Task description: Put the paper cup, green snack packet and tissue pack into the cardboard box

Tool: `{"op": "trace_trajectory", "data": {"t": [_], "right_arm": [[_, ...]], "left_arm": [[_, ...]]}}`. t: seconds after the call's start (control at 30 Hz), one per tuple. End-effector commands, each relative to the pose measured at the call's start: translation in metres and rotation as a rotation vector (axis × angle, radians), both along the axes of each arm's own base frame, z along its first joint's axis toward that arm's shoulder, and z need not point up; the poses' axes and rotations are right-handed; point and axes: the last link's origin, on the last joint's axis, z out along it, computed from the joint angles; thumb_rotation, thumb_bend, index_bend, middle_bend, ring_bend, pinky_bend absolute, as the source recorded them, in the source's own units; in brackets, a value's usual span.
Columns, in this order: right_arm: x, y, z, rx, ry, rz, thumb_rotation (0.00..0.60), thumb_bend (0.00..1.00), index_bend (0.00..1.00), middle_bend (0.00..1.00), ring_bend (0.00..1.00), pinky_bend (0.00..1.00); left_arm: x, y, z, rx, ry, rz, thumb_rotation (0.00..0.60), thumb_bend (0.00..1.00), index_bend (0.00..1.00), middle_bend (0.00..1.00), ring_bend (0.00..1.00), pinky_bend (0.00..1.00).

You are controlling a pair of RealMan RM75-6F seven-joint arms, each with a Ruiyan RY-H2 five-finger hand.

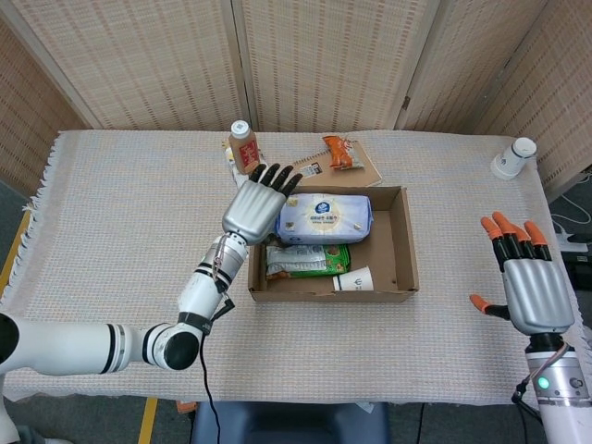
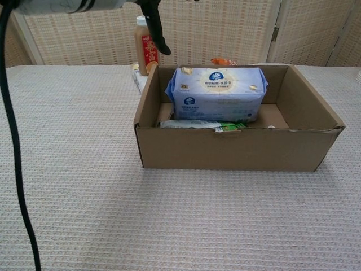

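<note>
The cardboard box [image 1: 405,242] [image 2: 237,149] sits mid-table. Inside it the blue-and-white tissue pack [image 1: 324,218] [image 2: 217,93] lies at the far side, behind the green snack packet [image 1: 307,259] [image 2: 228,126]. The paper cup [image 1: 353,278] lies on its side by the box's near wall. My left hand [image 1: 257,203] hovers over the box's left wall with fingers spread and nothing in it; only its dark fingertips [image 2: 157,35] show in the chest view. My right hand [image 1: 525,282] hovers open over the table's right side.
Behind the box stand a brown bottle [image 1: 242,148] [image 2: 145,51], a small item beside it, and a notebook [image 1: 356,171] with an orange snack packet [image 1: 340,153] on it. An upturned white cup [image 1: 511,158] sits at the far right corner.
</note>
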Motion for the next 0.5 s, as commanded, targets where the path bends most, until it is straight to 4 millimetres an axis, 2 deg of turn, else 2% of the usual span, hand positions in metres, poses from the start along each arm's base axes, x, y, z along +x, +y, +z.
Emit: {"op": "trace_trajectory", "data": {"t": [0.03, 0.13, 0.23, 0.27, 0.33, 0.5], "right_arm": [[0.000, 0.000, -0.001, 0.005, 0.000, 0.000, 0.600, 0.07, 0.04, 0.00, 0.00, 0.00], [0.001, 0.001, -0.003, 0.012, 0.001, 0.002, 0.600, 0.07, 0.04, 0.00, 0.00, 0.00], [0.002, 0.001, -0.004, 0.018, -0.001, 0.004, 0.600, 0.07, 0.04, 0.00, 0.00, 0.00], [0.002, 0.001, -0.005, 0.019, 0.000, 0.004, 0.600, 0.07, 0.04, 0.00, 0.00, 0.00], [0.002, 0.001, -0.005, 0.021, 0.000, 0.005, 0.600, 0.07, 0.04, 0.00, 0.00, 0.00], [0.002, 0.001, -0.005, 0.020, -0.001, 0.006, 0.600, 0.07, 0.04, 0.00, 0.00, 0.00]], "left_arm": [[-0.021, 0.001, 0.031, 0.101, 0.007, 0.013, 0.600, 0.17, 0.00, 0.00, 0.00, 0.09], [-0.050, -0.001, 0.055, 0.169, 0.011, 0.061, 0.600, 0.21, 0.00, 0.00, 0.00, 0.10], [-0.092, -0.015, 0.075, 0.178, -0.003, 0.145, 0.600, 0.22, 0.00, 0.00, 0.00, 0.12], [-0.100, -0.018, 0.078, 0.177, -0.006, 0.158, 0.600, 0.22, 0.00, 0.00, 0.00, 0.13], [-0.126, -0.033, 0.088, 0.183, 0.000, 0.180, 0.600, 0.22, 0.00, 0.02, 0.00, 0.17], [-0.190, -0.071, 0.105, 0.247, 0.036, 0.187, 0.600, 0.22, 0.00, 0.05, 0.00, 0.18]]}}
